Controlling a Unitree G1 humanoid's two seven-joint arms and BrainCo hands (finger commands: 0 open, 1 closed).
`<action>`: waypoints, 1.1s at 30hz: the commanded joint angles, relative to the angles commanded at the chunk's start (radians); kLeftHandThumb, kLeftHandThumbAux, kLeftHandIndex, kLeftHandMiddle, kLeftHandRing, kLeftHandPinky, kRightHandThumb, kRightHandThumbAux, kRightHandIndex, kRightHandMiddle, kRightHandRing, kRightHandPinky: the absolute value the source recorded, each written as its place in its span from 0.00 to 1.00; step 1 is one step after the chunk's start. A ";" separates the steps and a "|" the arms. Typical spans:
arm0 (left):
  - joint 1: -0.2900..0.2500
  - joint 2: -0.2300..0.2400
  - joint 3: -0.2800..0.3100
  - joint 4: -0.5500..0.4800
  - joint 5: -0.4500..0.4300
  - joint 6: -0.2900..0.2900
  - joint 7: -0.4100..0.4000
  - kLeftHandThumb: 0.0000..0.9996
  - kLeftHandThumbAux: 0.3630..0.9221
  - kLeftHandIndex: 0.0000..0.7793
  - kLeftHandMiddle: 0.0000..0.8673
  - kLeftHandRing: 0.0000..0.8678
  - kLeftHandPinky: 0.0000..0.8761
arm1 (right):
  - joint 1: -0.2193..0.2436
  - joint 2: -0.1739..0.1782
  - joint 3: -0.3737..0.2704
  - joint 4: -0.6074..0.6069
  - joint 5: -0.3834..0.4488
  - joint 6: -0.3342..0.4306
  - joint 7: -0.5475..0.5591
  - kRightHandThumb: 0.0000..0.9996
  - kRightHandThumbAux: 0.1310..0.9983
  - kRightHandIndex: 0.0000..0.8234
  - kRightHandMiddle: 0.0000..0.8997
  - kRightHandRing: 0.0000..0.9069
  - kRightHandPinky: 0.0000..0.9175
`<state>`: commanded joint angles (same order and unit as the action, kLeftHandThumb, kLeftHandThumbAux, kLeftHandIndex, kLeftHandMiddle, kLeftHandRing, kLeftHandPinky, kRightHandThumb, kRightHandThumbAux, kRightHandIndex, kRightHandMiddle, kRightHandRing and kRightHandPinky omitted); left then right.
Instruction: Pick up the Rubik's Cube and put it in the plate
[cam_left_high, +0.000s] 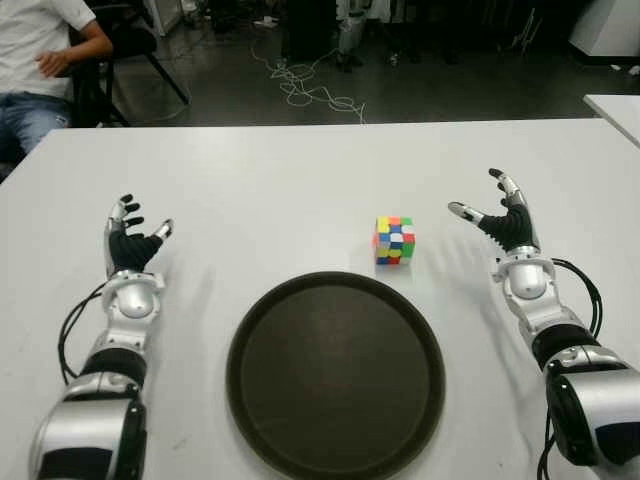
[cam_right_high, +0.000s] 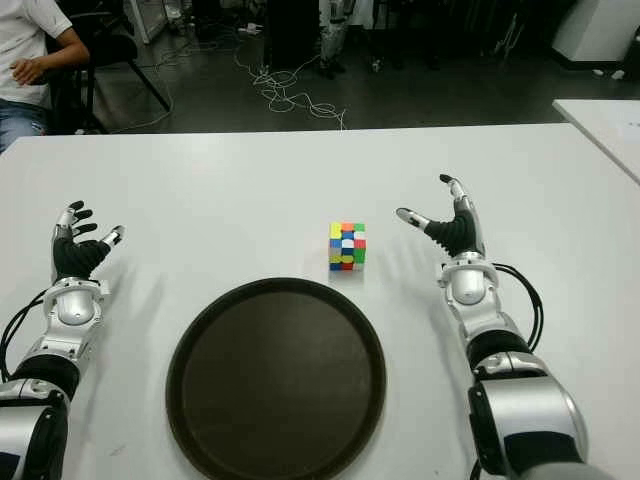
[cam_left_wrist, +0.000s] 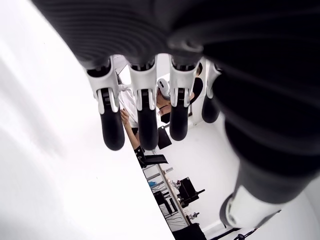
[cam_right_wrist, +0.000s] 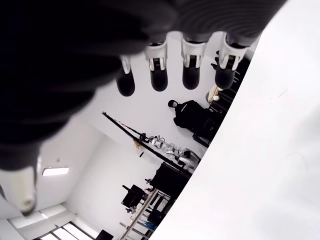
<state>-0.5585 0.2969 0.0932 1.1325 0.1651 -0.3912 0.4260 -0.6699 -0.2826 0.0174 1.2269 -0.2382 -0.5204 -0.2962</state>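
A multicoloured Rubik's Cube (cam_left_high: 394, 240) stands on the white table (cam_left_high: 300, 170), just beyond the far right rim of a round dark plate (cam_left_high: 335, 375). My right hand (cam_left_high: 495, 215) is to the right of the cube, a short gap away, with its fingers (cam_right_wrist: 159, 72) spread and nothing in them. My left hand (cam_left_high: 130, 235) shows at the table's left side, far from the cube, fingers (cam_left_wrist: 112, 120) extended and holding nothing. The plate has nothing in it.
A seated person (cam_left_high: 40, 60) in a white shirt is at the far left behind the table. Cables (cam_left_high: 310, 90) lie on the dark floor beyond the far edge. Another white table corner (cam_left_high: 615, 105) shows at the right.
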 joint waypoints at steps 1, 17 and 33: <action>-0.001 0.000 -0.001 0.000 0.001 0.001 0.001 0.22 0.71 0.16 0.24 0.28 0.37 | 0.000 0.000 0.000 0.000 0.001 0.000 0.003 0.00 0.49 0.07 0.04 0.04 0.05; 0.003 0.001 -0.006 -0.008 0.012 0.006 0.006 0.23 0.72 0.16 0.24 0.28 0.38 | 0.000 0.006 -0.017 0.003 0.020 -0.004 0.013 0.00 0.47 0.09 0.04 0.04 0.04; 0.004 -0.001 -0.003 -0.006 0.009 -0.003 0.008 0.22 0.71 0.17 0.25 0.28 0.33 | 0.002 0.008 -0.025 0.001 0.023 -0.005 0.025 0.00 0.54 0.07 0.04 0.03 0.04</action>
<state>-0.5548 0.2961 0.0903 1.1261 0.1745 -0.3945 0.4340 -0.6684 -0.2750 -0.0073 1.2274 -0.2153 -0.5255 -0.2716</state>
